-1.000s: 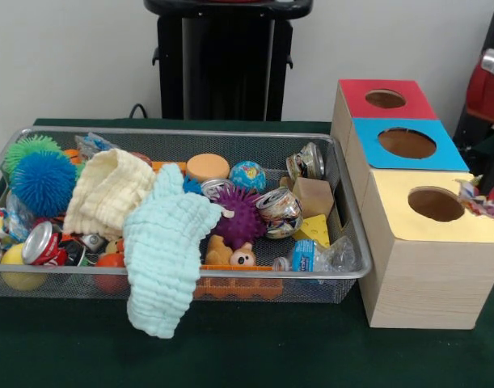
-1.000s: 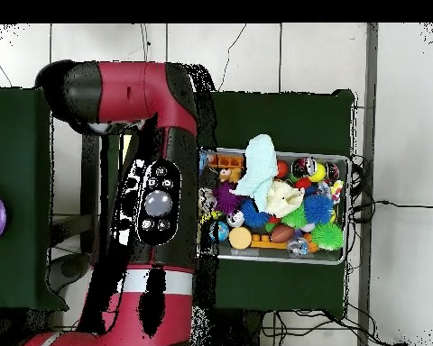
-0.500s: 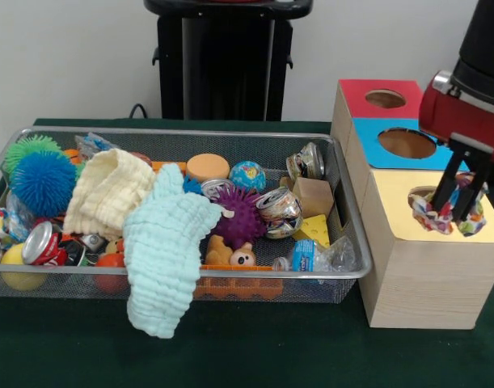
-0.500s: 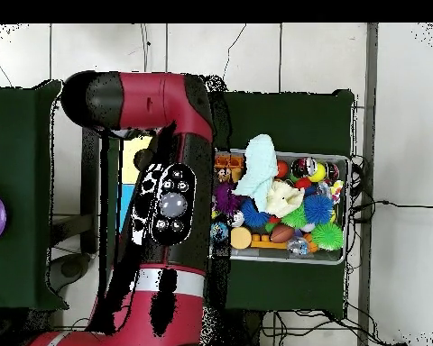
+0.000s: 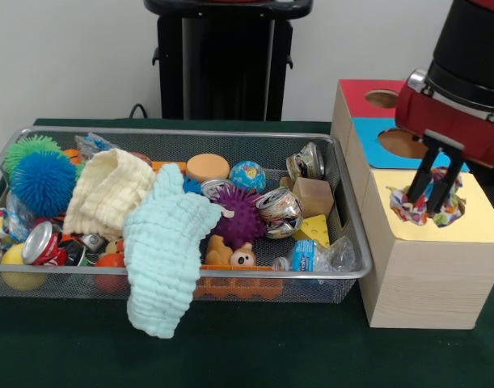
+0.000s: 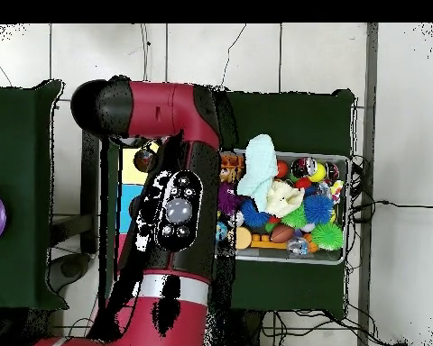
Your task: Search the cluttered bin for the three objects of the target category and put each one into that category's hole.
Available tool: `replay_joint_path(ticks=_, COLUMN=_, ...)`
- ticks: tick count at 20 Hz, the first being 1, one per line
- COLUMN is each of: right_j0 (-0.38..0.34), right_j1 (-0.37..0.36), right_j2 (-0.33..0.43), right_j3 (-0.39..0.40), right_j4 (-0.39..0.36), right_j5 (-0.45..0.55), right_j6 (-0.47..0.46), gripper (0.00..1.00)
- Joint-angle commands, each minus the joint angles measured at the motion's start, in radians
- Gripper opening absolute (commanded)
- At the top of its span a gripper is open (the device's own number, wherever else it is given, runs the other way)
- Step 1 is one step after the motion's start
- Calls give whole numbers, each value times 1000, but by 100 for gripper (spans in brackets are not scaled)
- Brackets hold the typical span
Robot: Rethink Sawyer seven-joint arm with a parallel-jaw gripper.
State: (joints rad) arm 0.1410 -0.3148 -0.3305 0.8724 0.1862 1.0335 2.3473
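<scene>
My gripper point(image 5: 430, 200) hangs from the red arm over the yellow-topped box point(image 5: 428, 259). It is shut on a small multicoloured patterned cloth point(image 5: 402, 207) that sits right at the hole, and the cloth and the fingers hide the hole in the front view. The bin point(image 5: 190, 134) lies to the left of the boxes, full of clutter. In the overhead view the arm point(image 6: 175, 198) covers most of the boxes. There only parts of the yellow, blue and red tops show, and the bin point(image 6: 343, 258) lies to the right.
A pale green cloth point(image 5: 162, 259) hangs over the bin's front rim beside a cream cloth point(image 5: 109, 190). Crushed cans point(image 5: 279, 208), a purple spiky ball point(image 5: 240, 217) and a blue spiky ball point(image 5: 43, 182) lie inside. The blue-topped box point(image 5: 384, 149) and the red-topped box point(image 5: 368, 97) stand behind the yellow one.
The gripper has come in from the right edge with the patterned cloth, moved left across the yellow top, and now holds it over the hole. The bin's contents have not moved.
</scene>
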Motion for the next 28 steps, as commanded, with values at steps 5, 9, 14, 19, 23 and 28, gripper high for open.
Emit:
replay_joint_path(ticks=5, right_j0=-4, right_j1=-68, right_j2=56, right_j3=288, right_j4=-22, right_j5=-133, right_j6=108, gripper=0)
replay_joint_path(ticks=9, right_j0=8, right_j1=-57, right_j2=54, right_j3=290, right_j4=-20, right_j5=-144, right_j6=129, gripper=0)
replay_joint_path(ticks=14, right_j0=35, right_j1=-43, right_j2=54, right_j3=297, right_j4=5, right_j5=-161, right_j6=188, gripper=0)
replay_joint_path(ticks=19, right_j0=64, right_j1=-20, right_j2=47, right_j3=270, right_j4=28, right_j5=-150, right_j6=244, gripper=0)
replay_joint_path(ticks=23, right_j0=89, right_j1=6, right_j2=42, right_j3=233, right_j4=54, right_j5=-138, right_j6=291, gripper=0)
replay_joint_path(ticks=28, right_j0=98, right_j1=15, right_j2=28, right_j3=211, right_j4=76, right_j5=-114, right_j6=294, gripper=0)
